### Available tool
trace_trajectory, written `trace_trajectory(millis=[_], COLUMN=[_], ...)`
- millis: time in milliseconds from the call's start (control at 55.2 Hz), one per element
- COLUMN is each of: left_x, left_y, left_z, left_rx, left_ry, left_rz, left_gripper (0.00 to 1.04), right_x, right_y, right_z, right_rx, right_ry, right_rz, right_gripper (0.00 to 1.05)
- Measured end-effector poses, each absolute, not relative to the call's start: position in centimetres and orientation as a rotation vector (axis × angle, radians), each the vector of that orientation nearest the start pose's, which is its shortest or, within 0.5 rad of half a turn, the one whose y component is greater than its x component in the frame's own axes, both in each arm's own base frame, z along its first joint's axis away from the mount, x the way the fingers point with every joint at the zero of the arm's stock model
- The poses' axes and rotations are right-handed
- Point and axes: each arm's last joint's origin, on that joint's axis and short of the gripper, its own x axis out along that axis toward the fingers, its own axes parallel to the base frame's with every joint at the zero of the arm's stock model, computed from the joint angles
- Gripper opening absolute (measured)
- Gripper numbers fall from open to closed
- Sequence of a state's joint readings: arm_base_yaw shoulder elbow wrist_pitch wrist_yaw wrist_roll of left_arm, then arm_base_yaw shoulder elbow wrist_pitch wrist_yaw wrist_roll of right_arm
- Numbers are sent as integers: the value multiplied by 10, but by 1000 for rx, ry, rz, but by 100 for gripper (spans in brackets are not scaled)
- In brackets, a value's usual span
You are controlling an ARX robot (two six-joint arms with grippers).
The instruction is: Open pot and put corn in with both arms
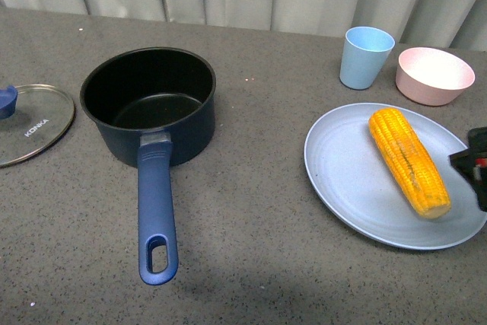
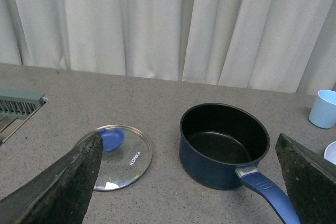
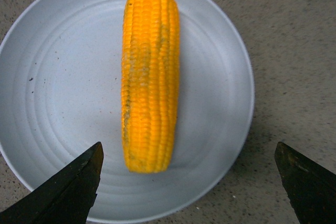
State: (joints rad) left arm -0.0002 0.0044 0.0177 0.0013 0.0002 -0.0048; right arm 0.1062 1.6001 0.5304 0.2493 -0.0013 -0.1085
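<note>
Corn (image 3: 150,80) lies on blue plate (image 3: 47,77), its end between my R gripper (image 3: 188,148) fingers, nearer one side, no contact. R jaws wide apart, holding nothing. Pot (image 1: 148,104) is uncovered, well apart from plate, glass lid (image 1: 34,123) flat beside it. L gripper (image 2: 189,136) jaws wide apart too, empty, facing pot + lid.

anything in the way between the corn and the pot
Nothing visible. The pot is open, its lid lying on the table to its left, and only table surface separates it from the corn on the plate. The cup and bowl stand behind the plate, off that path.
</note>
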Motion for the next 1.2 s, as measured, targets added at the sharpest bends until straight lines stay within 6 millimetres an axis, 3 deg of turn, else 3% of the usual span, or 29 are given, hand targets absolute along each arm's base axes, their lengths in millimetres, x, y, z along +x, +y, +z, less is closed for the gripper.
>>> trace_trajectory(millis=[326, 688, 870, 1014, 1196], left_x=[97, 97, 97, 97, 97], left_y=[0, 0, 0, 0, 0], left_z=[169, 169, 169, 169, 169], left_rx=[-5, -5, -5, -5, -5], left_ry=[-15, -15, -15, -15, -15], left_rz=[0, 0, 0, 0, 0], left_gripper=[98, 98, 98, 98, 98], right_x=[300, 317, 320, 320, 319], right_y=[45, 59, 64, 67, 71], right_z=[81, 64, 61, 59, 63], right_rx=[-135, -128, -139, -151, -179], right_ry=[940, 1014, 1030, 1034, 1012], right_rz=[144, 152, 150, 153, 179], right_gripper=[95, 95, 71, 46, 29])
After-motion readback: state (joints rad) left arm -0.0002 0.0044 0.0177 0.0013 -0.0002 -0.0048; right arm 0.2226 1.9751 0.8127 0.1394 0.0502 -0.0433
